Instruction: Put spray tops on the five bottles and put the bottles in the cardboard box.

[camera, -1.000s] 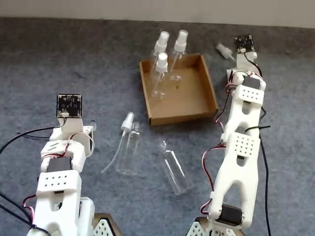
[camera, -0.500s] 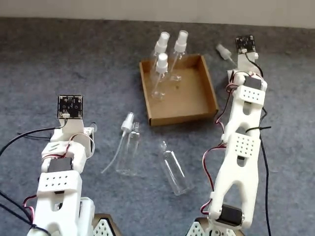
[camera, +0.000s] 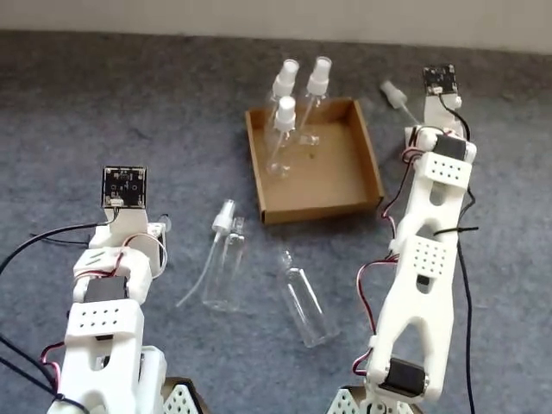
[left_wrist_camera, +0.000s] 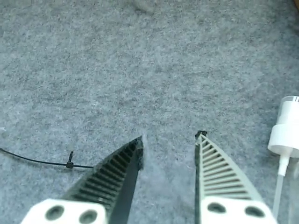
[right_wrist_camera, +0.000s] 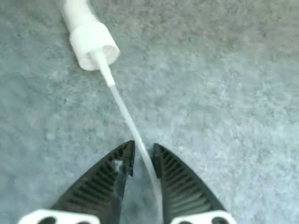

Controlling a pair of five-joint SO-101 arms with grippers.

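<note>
The cardboard box (camera: 366,155) lies open at the table's middle back. Three clear bottles with white spray tops (camera: 285,109) lean in it over its far wall. Two clear bottles without tops lie on the carpet in front of the box, one (camera: 226,263) to the left and one (camera: 304,297) to the right. A loose spray top (camera: 223,216) (left_wrist_camera: 284,133) lies by the left one's neck. My left gripper (left_wrist_camera: 168,137) is open over bare carpet beside it. Right of the box, my right gripper (right_wrist_camera: 143,145) is narrowly open astride the thin tube (right_wrist_camera: 122,109) of another spray top (camera: 392,90) (right_wrist_camera: 91,39).
Grey carpet covers the table. A thin black cable (left_wrist_camera: 42,162) runs across it near the left gripper. A pale wall (camera: 276,15) bounds the far edge. Both white arms take up the front corners.
The right arm has shifted a little to the right near the loose spray top, which has barely moved. The left arm has kept still.
</note>
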